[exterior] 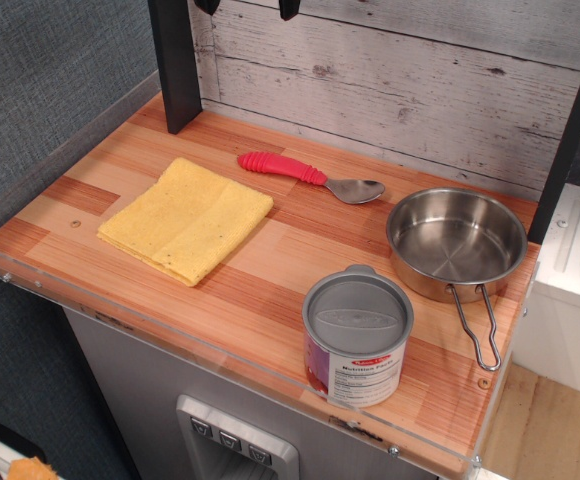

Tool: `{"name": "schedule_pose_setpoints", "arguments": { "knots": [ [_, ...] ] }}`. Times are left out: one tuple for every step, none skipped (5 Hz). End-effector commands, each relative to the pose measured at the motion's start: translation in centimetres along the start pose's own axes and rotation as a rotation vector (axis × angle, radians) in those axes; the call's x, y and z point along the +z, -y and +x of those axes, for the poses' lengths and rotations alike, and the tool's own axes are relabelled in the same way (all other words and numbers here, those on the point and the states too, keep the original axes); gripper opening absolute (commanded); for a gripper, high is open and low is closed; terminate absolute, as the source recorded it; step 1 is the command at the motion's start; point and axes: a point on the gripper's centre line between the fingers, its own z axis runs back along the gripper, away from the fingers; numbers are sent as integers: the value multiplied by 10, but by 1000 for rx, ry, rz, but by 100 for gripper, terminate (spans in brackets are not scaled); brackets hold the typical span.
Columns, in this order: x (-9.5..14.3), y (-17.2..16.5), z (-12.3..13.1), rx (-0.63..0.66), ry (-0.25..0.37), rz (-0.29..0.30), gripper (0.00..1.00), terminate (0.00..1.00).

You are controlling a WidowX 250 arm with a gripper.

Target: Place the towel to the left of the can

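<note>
The yellow folded towel lies flat on the wooden counter's left half. The can, with a grey lid and a white label with a purple patch, stands upright near the front edge at the right. The towel is to the left of the can and a little farther back, with a bare strip of wood between them. Only the two dark fingertips of my gripper show at the top edge, high above the counter's back. They stand well apart with nothing between them.
A spoon with a red handle lies behind the towel. A steel pan with a wire handle sits at the back right, close behind the can. A black post stands at the back left. A clear plastic rim edges the counter.
</note>
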Motion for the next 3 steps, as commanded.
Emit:
{"name": "schedule_pose_setpoints", "arguments": {
  "knots": [
    [0,0,0,0,0,0,100,0],
    [-6,-9,-6,-5,-12,23,100,0],
    [-13,-26,-13,-9,-25,47,100,0]
  ]
}}
